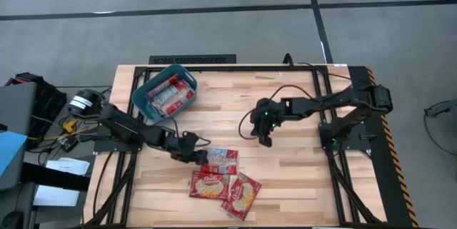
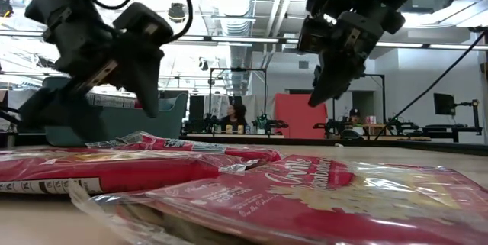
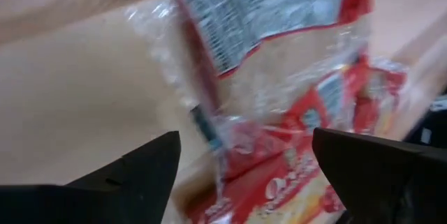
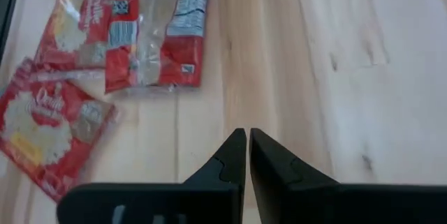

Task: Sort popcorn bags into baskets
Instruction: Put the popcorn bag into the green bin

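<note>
Three red popcorn bags lie flat on the table's near middle: one [image 1: 223, 159], one [image 1: 208, 185] and one [image 1: 241, 195]. The teal bin [image 1: 140, 102] stands near the far left corner with several red bags [image 1: 171, 93] inside. My left gripper [image 1: 194, 150] is open and hangs just above the left edge of the farthest bag, with one finger on either side of that clear, crinkled edge. My right gripper [image 1: 265, 140] is shut and empty [image 4: 248, 147]. It hovers over bare wood to the right of the bags [image 4: 157, 28].
Bare wood stretches across the table's right half and along its far side. A dark frame runs around the table's edges [image 1: 325, 125]. In the low view the bags [image 2: 320, 191] fill the foreground and the bin [image 2: 114, 119] stands behind them on the left. A cable [image 1: 246, 122] loops off the right arm.
</note>
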Controlling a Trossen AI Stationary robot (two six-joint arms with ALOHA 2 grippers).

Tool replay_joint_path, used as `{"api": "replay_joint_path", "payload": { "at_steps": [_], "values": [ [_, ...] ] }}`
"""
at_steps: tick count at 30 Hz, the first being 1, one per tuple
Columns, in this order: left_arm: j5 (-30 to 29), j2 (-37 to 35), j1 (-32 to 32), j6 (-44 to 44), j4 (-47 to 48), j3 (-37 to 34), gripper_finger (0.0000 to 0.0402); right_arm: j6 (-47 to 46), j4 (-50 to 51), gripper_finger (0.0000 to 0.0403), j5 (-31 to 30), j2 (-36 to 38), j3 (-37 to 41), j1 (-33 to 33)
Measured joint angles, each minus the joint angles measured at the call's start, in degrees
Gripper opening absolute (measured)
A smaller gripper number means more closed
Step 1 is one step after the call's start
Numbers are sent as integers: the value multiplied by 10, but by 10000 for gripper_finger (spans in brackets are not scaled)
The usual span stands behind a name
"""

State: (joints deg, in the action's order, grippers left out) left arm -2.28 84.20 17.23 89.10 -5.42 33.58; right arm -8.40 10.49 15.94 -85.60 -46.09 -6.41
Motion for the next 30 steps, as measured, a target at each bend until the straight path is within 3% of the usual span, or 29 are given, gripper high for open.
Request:
{"api": "replay_joint_path", "payload": {
  "at_steps": [9, 20, 24, 30],
  "values": [
    [-125, 43, 53, 38, -8, 2, 315, -126, -87, 46, -98, 0, 16, 90],
    [-140, 160, 65, 46, -188, 2, 306, -186, -94, 22, -202, -36, 17, 171],
    [-139, 165, 57, 54, -179, 4, 259, -207, -132, 16, -198, -94, 15, 185],
    [-137, 165, 41, 53, -174, 4, 127, -232, -227, 34, -143, -176, 15, 185]
  ]
}}
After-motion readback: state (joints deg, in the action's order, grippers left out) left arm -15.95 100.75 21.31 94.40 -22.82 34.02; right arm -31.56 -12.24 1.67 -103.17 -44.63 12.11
